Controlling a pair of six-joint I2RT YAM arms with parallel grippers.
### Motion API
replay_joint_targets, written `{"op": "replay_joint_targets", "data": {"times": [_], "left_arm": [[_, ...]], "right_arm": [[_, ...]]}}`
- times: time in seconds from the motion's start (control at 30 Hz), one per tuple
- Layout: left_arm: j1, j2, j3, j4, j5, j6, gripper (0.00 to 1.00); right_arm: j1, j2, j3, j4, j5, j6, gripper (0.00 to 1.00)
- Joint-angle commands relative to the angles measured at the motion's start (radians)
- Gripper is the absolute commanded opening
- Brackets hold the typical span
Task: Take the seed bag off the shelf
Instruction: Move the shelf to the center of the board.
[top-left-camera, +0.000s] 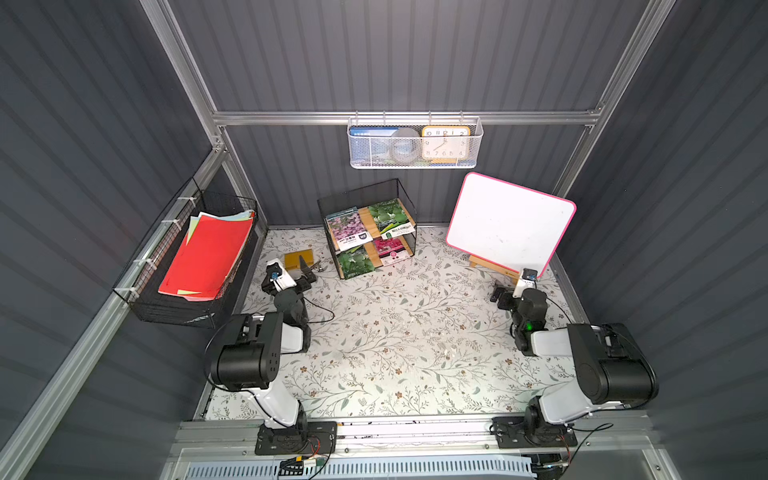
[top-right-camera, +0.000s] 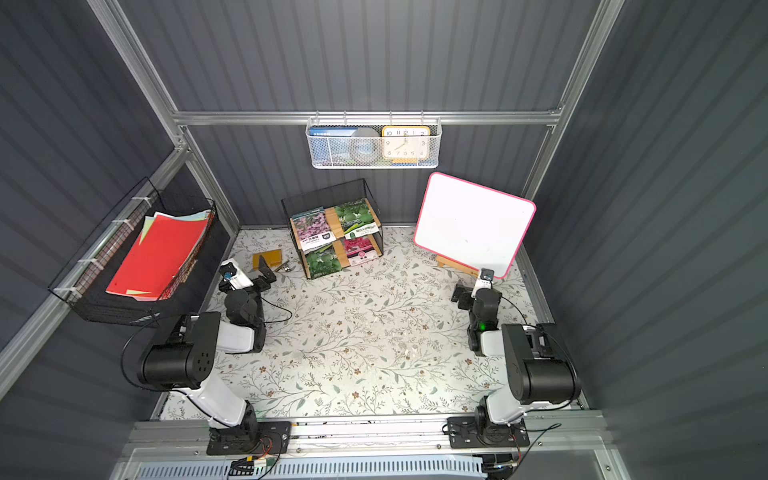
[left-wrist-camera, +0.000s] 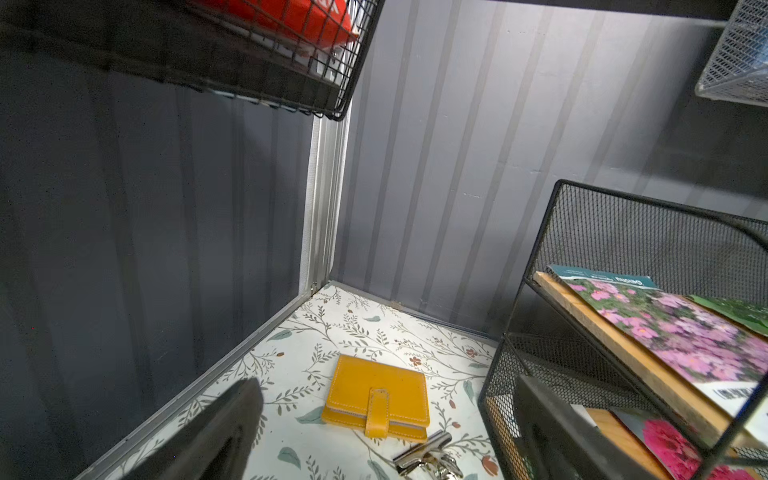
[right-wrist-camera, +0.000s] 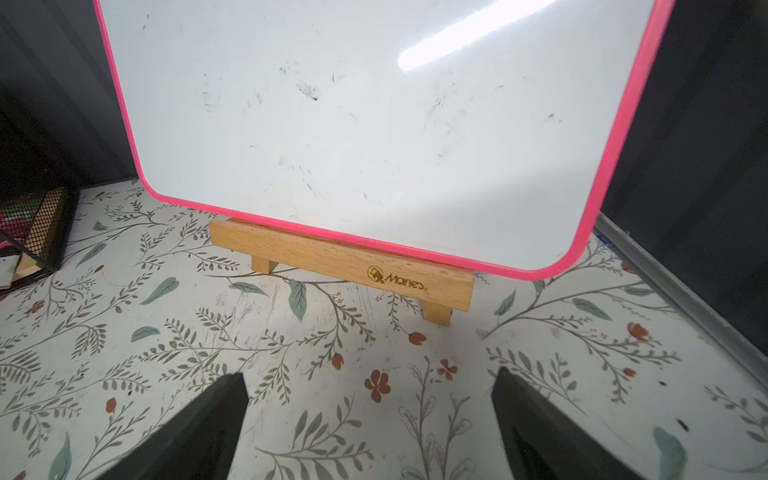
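Four seed bags are being carried by the shelf (top-left-camera: 358, 196), two on each wooden board: a pink-flowered bag (top-left-camera: 347, 226) and a green bag (top-left-camera: 390, 214) above, and two more below. None is being held or touched. Both hands are being kept wide open and empty, the right low over the counter (top-left-camera: 415, 332), the left higher. The left hand (left-wrist-camera: 386, 380) is being held just beside the shelf, above a yellow wallet (left-wrist-camera: 376, 395). The right hand (right-wrist-camera: 368, 374) is being pointed at a whiteboard (top-left-camera: 509, 224), well apart from the shelf. Nothing of the task is being shown as done: reaching, gripping and drawing a bag out are all being left, judged likeliest for the nearer left hand.
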Motion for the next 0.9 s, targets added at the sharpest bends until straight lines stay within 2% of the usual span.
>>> {"op": "replay_joint_targets", "data": {"times": [0.0,0.53,0.6,0.67,0.77,0.87], "left_arm": [[0.004,-0.013,0.011,0.001,0.002,-0.007,1.00],[0.004,-0.013,0.013,-0.001,0.004,-0.007,1.00],[0.004,-0.014,0.010,0.001,0.004,-0.007,1.00],[0.004,-0.017,0.010,0.012,-0.011,0.007,1.00],[-0.001,-0.142,0.094,-0.246,-0.069,-0.006,1.00],[-0.012,-0.291,0.187,-0.493,-0.102,-0.080,1.00]], "right_arm": [[0.004,0.010,-0.003,0.016,0.008,0.002,0.99],[0.004,0.009,-0.001,0.013,0.007,0.002,0.99],[0.002,0.005,0.005,0.006,-0.024,-0.002,0.99],[0.003,-0.036,0.035,-0.087,-0.064,-0.019,0.99],[0.003,-0.170,0.066,-0.288,-0.042,0.006,0.97],[0.013,-0.308,0.136,-0.567,-0.102,0.041,0.94]]}}
